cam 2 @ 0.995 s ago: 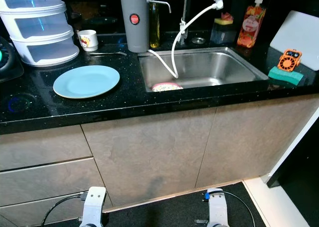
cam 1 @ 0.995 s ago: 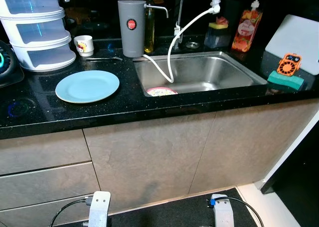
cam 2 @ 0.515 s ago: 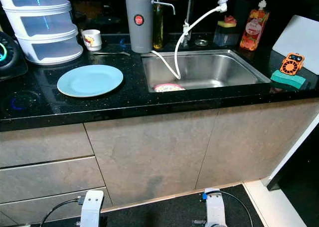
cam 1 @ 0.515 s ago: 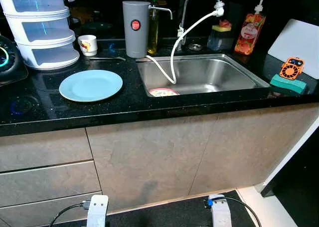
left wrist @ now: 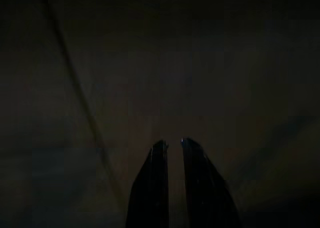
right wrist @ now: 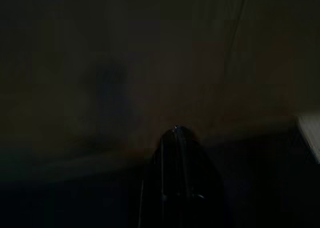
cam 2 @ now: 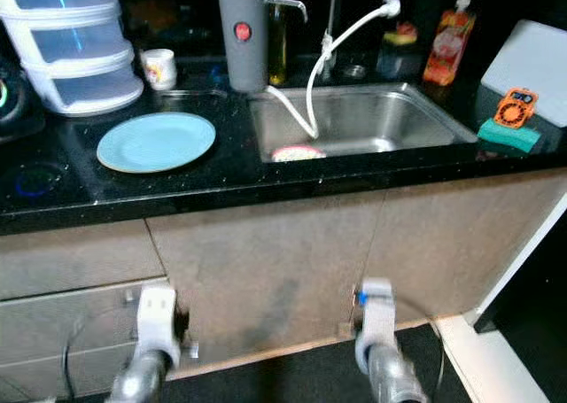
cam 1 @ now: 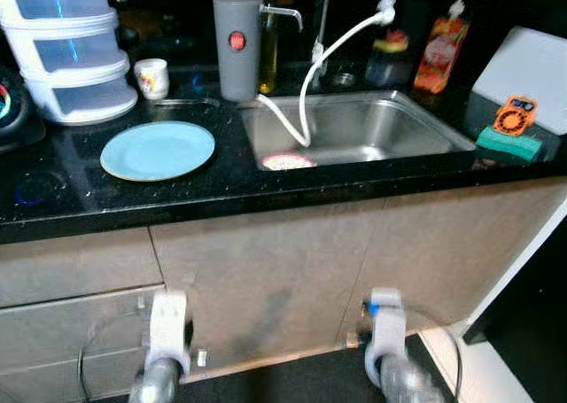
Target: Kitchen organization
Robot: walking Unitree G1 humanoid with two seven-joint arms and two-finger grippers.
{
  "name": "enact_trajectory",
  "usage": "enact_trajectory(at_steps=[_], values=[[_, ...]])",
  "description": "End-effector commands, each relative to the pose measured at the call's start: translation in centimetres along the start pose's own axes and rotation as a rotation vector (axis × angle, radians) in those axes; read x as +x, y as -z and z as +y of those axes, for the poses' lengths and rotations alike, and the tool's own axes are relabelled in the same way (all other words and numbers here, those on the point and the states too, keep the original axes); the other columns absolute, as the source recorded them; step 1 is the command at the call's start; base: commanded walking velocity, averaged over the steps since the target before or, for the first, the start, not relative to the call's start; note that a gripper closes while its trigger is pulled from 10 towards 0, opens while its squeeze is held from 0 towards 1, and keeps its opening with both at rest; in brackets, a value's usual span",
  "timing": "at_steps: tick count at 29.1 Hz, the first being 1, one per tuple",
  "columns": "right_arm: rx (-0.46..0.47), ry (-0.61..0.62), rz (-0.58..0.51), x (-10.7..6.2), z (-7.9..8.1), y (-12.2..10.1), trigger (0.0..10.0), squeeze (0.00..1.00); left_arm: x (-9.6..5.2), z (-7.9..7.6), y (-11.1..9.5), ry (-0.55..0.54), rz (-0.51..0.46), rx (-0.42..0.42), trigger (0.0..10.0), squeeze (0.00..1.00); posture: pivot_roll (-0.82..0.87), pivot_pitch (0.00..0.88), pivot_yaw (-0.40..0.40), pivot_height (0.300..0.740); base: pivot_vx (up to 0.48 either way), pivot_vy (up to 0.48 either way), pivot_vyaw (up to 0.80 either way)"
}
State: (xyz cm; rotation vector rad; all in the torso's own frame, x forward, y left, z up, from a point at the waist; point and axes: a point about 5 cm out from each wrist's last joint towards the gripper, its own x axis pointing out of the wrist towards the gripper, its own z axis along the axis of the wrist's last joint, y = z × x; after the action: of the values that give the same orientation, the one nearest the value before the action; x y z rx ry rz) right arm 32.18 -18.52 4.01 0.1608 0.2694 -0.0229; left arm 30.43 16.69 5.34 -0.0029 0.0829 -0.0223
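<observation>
Black counter (cam 1: 221, 186) w/ steel sink (cam 1: 372, 128) at center. Light blue plate (cam 1: 158, 151) flat on counter, left of sink. Pinkish dish (cam 1: 288, 162) lies in sink at near-left corner; white hose (cam 1: 306, 84) hangs from faucet into basin. Grey canister (cam 1: 236, 49) stands behind sink's left corner, small mug (cam 1: 151, 78) beside stacked containers (cam 1: 66, 53). Both arms low in front of cabinets. Left gripper (left wrist: 173, 145): 2 fingers slightly apart, empty. Right gripper (right wrist: 175, 133): too dark, can't tell.
</observation>
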Motion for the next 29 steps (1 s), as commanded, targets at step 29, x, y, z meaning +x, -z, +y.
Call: enact_trajectory(at_steps=[29], values=[[0.033, -0.332, -0.484, 0.2, 6.9, -17.1, 10.0, 0.00, 1.1, 0.4, -15.8, -0.017, -0.431, 0.077, 10.0, 0.00, -0.05, 0.103, -0.014, 0.740, 0.000, 0.000, 0.00]])
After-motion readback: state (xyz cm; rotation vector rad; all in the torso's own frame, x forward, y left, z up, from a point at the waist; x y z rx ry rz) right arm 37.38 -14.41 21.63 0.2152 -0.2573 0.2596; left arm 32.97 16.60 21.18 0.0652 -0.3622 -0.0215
